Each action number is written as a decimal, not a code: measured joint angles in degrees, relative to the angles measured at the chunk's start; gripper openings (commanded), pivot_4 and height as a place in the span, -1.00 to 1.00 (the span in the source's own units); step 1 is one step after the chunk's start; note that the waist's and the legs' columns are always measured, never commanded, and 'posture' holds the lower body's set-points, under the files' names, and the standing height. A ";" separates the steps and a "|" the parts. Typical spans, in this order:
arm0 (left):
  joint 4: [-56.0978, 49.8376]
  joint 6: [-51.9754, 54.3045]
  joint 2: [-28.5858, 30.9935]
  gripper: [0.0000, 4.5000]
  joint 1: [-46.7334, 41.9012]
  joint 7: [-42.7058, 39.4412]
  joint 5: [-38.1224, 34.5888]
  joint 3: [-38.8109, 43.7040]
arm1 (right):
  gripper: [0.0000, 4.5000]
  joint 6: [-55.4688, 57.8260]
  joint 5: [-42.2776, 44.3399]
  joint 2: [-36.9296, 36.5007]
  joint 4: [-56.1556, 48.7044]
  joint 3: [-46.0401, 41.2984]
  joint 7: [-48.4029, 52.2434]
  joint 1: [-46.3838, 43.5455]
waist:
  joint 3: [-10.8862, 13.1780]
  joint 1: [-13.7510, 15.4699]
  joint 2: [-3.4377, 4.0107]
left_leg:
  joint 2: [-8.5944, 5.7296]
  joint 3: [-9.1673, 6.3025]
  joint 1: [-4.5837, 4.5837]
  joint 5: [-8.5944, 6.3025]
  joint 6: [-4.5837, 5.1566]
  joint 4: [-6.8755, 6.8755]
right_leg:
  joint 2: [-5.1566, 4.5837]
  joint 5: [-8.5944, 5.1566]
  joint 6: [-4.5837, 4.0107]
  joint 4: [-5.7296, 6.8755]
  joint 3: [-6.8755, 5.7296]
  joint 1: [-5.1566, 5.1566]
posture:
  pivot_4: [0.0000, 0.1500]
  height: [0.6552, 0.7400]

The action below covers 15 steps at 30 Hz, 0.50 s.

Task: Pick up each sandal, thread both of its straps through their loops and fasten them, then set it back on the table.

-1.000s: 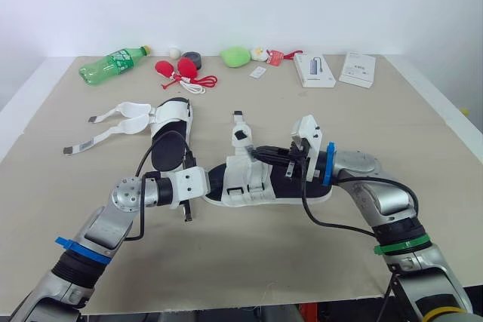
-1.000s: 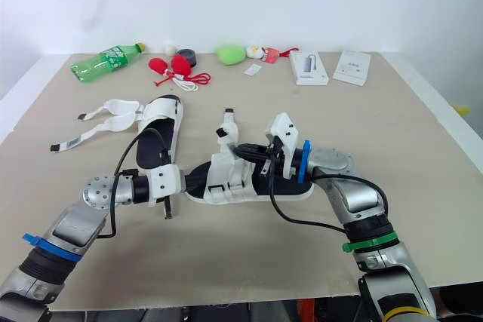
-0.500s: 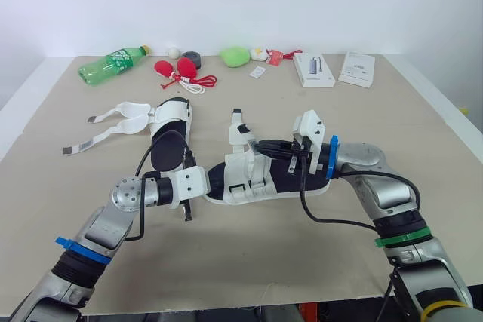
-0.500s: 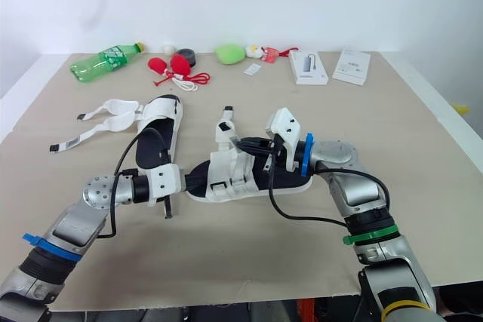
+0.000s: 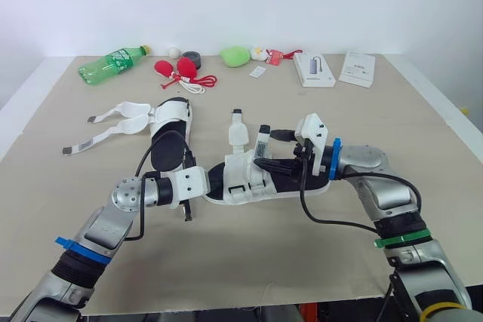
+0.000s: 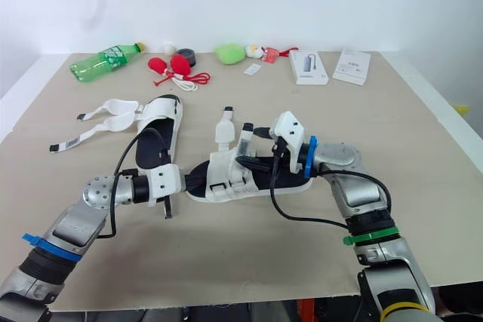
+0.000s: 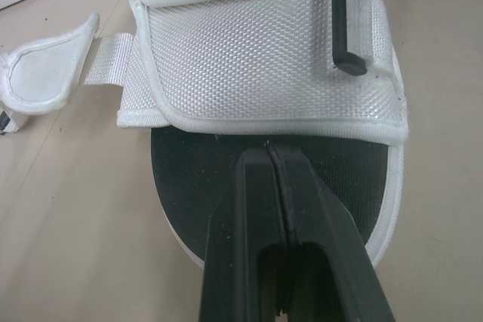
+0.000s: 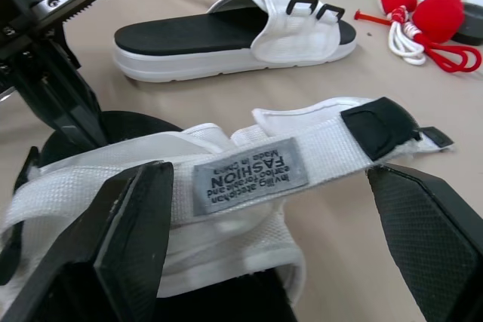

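Observation:
The near sandal [image 5: 260, 182], white with a black sole, lies in the middle of the table. My left gripper [image 7: 269, 150] is shut, its tips at the sandal's toe with nothing between them. My right gripper [image 5: 266, 150] is open over the sandal's heel side. A white strap with a sewn label [image 8: 253, 173] runs between its two fingers [image 8: 128, 239] without being pinched. The strap's black-tipped end [image 5: 238, 117] sticks up loose. The second sandal [image 5: 170, 130] lies further back on the left, its two straps [image 5: 113, 120] spread open across the table.
Along the far edge lie a green bottle [image 5: 112, 64], red balls with a cord [image 5: 179, 70], a dark roll [image 5: 192, 58], a green plush [image 5: 235, 56] and two white boxes [image 5: 314, 70] [image 5: 357, 69]. The table's front edge is close below my arms.
My right gripper has opened and let go of the strap, which now lies loose between its fingers. The left gripper and the far sandal have not moved.

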 measured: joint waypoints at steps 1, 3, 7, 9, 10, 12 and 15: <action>0.01 0.03 0.01 -1.00 0.02 0.01 0.00 0.05 | 0.98 -0.26 -0.03 0.05 0.73 -0.29 0.03 -0.77 | 0.00 0.00 0.00 | 0.00 0.00 0.00 0.00 0.00 0.00 | 0.00 0.00 0.00 0.00 0.00 0.00 | 1.00 1.00; 0.05 0.27 0.02 -1.00 0.02 0.01 0.00 0.10 | 0.88 -0.41 0.12 0.12 2.13 -1.71 0.48 -3.67 | 0.01 -0.01 0.01 | 0.00 0.00 0.00 0.00 0.00 0.00 | 0.00 0.02 0.00 0.01 0.00 0.00 | 1.00 1.00; 0.17 0.43 -0.05 -1.00 -0.05 0.03 0.03 0.04 | 0.28 1.01 1.44 0.24 2.82 -3.00 2.05 -8.82 | 0.01 -0.02 0.02 | 0.00 -0.01 0.00 0.00 0.00 0.00 | 0.01 0.02 0.01 0.01 0.00 0.00 | 1.00 1.00; 0.21 0.42 -0.33 -1.00 -0.14 0.21 0.13 -0.14 | -0.16 2.34 1.72 0.49 3.03 -2.77 3.60 -9.35 | 0.01 0.01 0.02 | 0.00 -0.01 -0.02 0.00 0.00 -0.01 | 0.01 0.00 0.03 0.01 0.00 0.00 | 1.00 1.00; 0.20 0.42 -0.41 -1.00 -0.15 0.30 0.19 -0.15 | -0.34 2.58 1.71 0.57 3.18 -2.54 4.02 -9.34 | 0.01 0.02 0.03 | 0.00 -0.01 -0.04 0.00 0.00 -0.01 | 0.01 -0.01 0.03 0.01 0.00 -0.01 | 1.00 1.00; 0.19 0.42 -0.50 -1.00 -0.15 0.43 0.33 -0.15 | -0.74 2.92 1.69 0.63 3.63 -2.34 4.80 -9.35 | 0.01 0.05 0.03 | 0.00 -0.01 -0.05 0.00 0.00 0.00 | 0.01 -0.01 0.03 0.01 0.00 -0.02 | 1.00 1.00; 0.15 0.43 -0.51 -1.00 0.04 0.54 0.43 -0.10 | -0.99 4.04 1.95 0.98 3.99 -2.35 6.35 -10.24 | 0.02 0.01 0.04 | 0.00 -0.01 -0.03 0.00 0.00 0.00 | 0.01 0.02 0.01 0.01 0.00 -0.02 | 1.00 1.00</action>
